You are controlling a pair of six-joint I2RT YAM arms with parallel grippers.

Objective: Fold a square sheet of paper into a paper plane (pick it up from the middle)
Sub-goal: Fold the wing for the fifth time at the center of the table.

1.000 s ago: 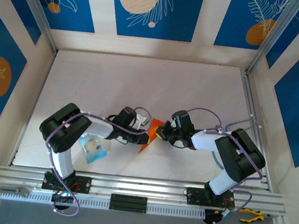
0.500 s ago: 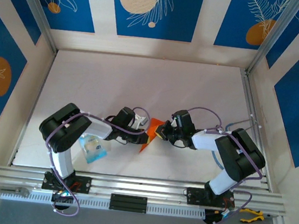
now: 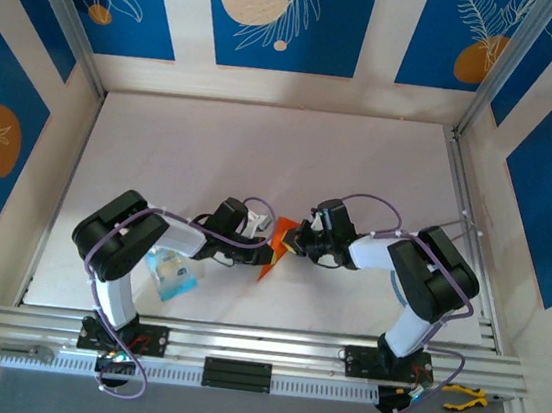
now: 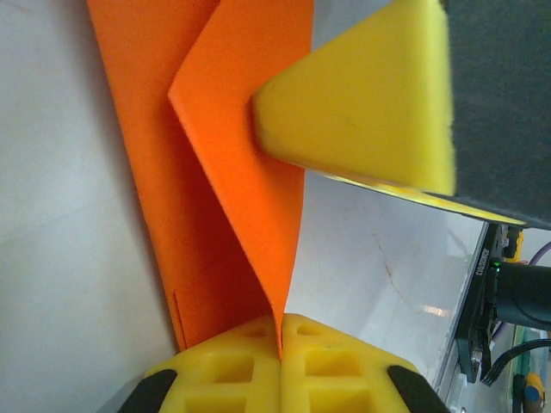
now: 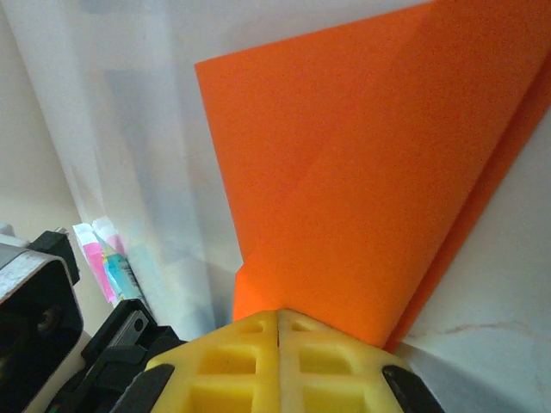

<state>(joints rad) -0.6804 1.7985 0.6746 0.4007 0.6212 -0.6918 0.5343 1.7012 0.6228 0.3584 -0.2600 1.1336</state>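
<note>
The sheet of paper is bright orange and folded into a narrow pointed shape, held just above the white table between the two arms. My left gripper is shut on its lower edge; the left wrist view shows the yellow jaws pinching a raised flap of the paper. My right gripper comes in from the right and is shut on the opposite edge, the folded paper fanning out ahead of it. One of the right gripper's yellow fingers also shows against the flap.
A small blue and clear packet lies under the left arm and shows again, pink and blue, beside the left arm's black body. Yellow-handled pliers rest on the front rail at right. Patterned walls enclose the table.
The right arm's elbow and wrist have shifted slightly left, towards the paper. Both grippers stay shut on the paper, which has hardly moved.
</note>
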